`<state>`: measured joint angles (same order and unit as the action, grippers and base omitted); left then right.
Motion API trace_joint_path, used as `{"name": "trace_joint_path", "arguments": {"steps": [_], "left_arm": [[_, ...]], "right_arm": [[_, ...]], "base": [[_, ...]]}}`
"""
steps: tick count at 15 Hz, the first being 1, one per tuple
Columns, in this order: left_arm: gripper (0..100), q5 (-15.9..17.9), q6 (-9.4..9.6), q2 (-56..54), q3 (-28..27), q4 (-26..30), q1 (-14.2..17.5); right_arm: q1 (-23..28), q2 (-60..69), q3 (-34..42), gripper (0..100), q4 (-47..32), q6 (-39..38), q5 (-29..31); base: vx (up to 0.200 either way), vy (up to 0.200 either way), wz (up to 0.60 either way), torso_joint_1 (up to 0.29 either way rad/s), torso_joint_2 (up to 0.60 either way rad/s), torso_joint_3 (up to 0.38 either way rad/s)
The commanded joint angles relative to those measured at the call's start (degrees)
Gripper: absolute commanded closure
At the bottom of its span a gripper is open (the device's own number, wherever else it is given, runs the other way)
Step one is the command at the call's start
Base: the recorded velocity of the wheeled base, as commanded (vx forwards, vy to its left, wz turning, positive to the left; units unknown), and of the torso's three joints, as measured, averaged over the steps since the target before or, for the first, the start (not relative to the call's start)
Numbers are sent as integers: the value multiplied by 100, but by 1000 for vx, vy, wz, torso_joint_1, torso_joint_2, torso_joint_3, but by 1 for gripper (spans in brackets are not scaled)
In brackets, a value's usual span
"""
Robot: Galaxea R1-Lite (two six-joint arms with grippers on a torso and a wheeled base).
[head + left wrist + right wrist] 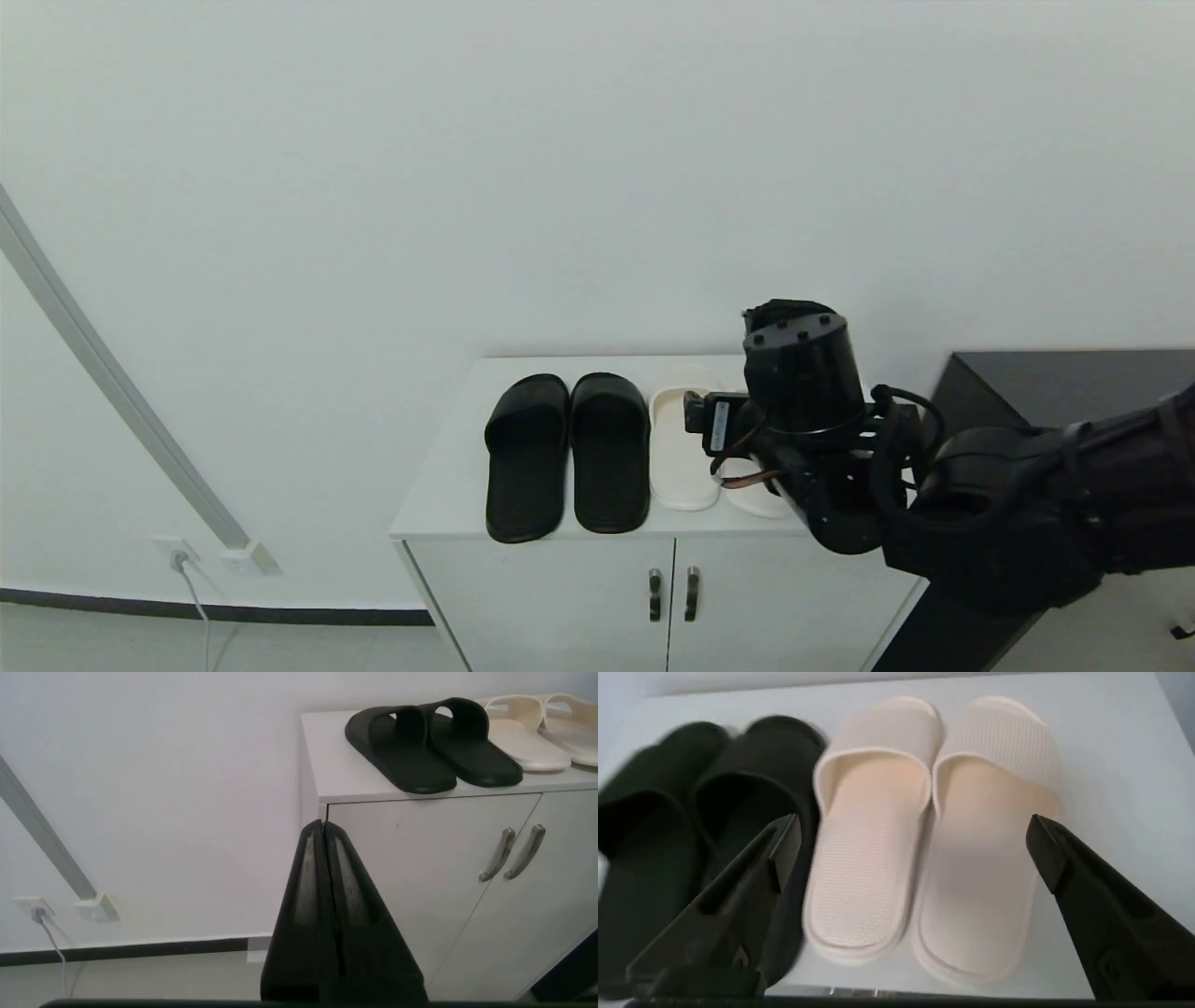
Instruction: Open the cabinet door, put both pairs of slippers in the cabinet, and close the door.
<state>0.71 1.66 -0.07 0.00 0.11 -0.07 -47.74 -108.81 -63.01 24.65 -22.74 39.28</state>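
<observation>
A pair of black slippers (pixel 566 455) and a pair of cream slippers (pixel 680 446) lie side by side on top of the white cabinet (pixel 439 485). Its two doors are shut, with their handles (pixel 670 594) at the middle. My right arm hangs over the cabinet's right end. The right gripper (pixel 910 896) is open, its fingers (pixel 729 924) spread wide above the cream slippers (pixel 924 849), with the black slippers (pixel 687 840) beside them. My left gripper (pixel 324 833) is shut, held low off the cabinet's left front corner, level with the left door (pixel 411 887), below the black slippers (pixel 430 742).
A dark cabinet or table (pixel 1055 383) stands close on the right of the white cabinet. A white wall is right behind. A slanted grey rail (pixel 103 373) and a wall socket with a cable (pixel 177 555) are at the lower left, above the floor.
</observation>
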Motion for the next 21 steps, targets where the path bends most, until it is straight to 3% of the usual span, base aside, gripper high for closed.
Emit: {"name": "trace_joint_path", "arguments": {"steps": [1,9,21], "left_arm": [[100,0,1,7,0,-2,-1],[100,0,1,7,0,-2,-1],[100,0,-8,7,0,7,-1]], "right_arm": [[37,-386,-44,0,31,-3,27],[256,-1177,-343,0,558,50,177],[731,-2003,-1266,0,664,525,177]], "base": [[0,0,0,0,0,0],[0,0,0,0,0,0],[0,0,0,0,0,0]]}}
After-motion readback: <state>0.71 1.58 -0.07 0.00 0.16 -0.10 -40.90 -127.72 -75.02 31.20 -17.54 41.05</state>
